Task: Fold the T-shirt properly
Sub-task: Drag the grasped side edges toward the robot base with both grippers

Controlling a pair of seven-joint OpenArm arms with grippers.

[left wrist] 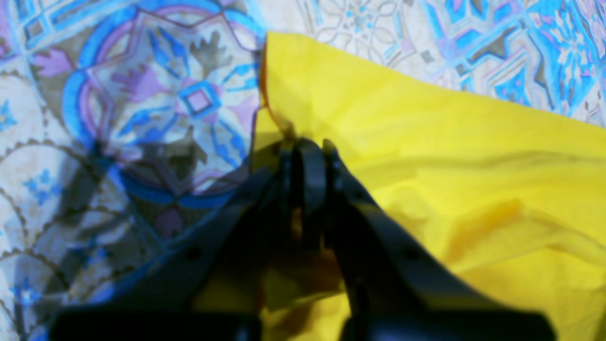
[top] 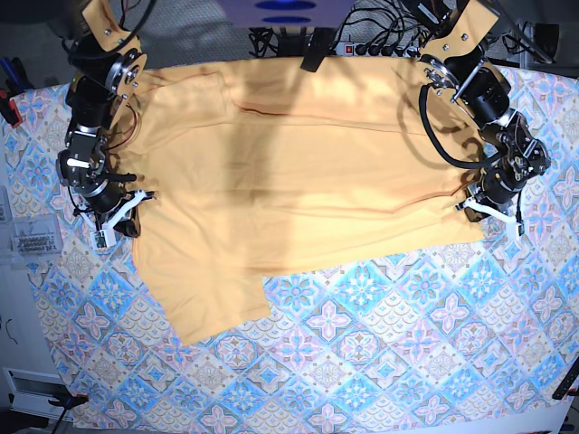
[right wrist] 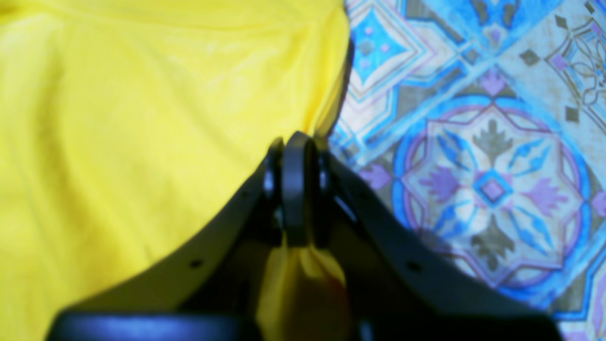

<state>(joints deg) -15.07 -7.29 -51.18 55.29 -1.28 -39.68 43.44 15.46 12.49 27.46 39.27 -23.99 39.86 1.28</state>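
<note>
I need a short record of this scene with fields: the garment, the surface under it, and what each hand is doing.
garment: T-shirt, yellow-orange, partly folded, one sleeve toward the near side
surface: tile-patterned cloth, blue and pink
left hand: shut on the shirt's edge, on the right of the base view
right hand: shut on the opposite edge of the shirt
fold: far side folded in over the body, near side not yet

Overhead base view; two close wrist views sharing the T-shirt (top: 289, 181).
</note>
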